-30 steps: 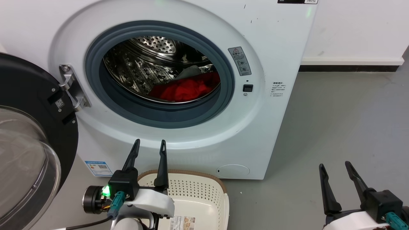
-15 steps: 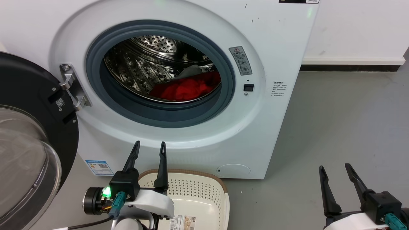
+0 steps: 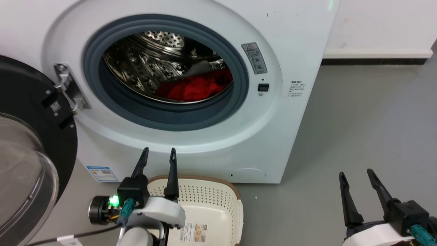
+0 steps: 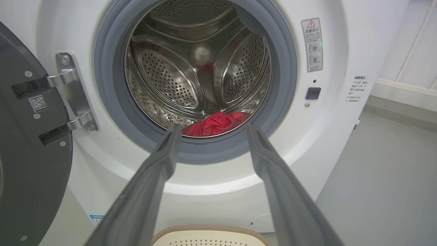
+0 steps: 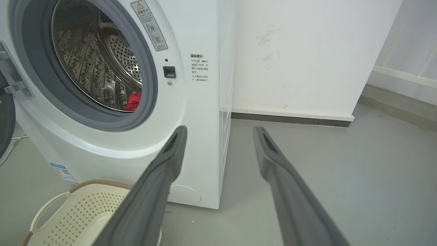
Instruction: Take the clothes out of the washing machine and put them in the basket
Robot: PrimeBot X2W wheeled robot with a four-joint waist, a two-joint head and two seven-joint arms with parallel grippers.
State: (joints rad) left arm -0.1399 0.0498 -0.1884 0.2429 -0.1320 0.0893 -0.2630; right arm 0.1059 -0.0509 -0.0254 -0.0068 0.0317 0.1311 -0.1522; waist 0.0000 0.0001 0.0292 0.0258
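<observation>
Zero items transferred: clothes [image 3: 194,89] lie far inside washing machine [image 3: 290,51]; near basket [image 3: 211,201] holds none. Left gripper [image 3: 159,150] and right gripper [image 3: 355,172] spread, empty.

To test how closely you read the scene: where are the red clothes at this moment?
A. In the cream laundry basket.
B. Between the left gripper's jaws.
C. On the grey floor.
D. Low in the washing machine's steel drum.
D: the red clothes lie low in the perforated drum of the washing machine, and the left gripper hangs open and empty outside it.
</observation>
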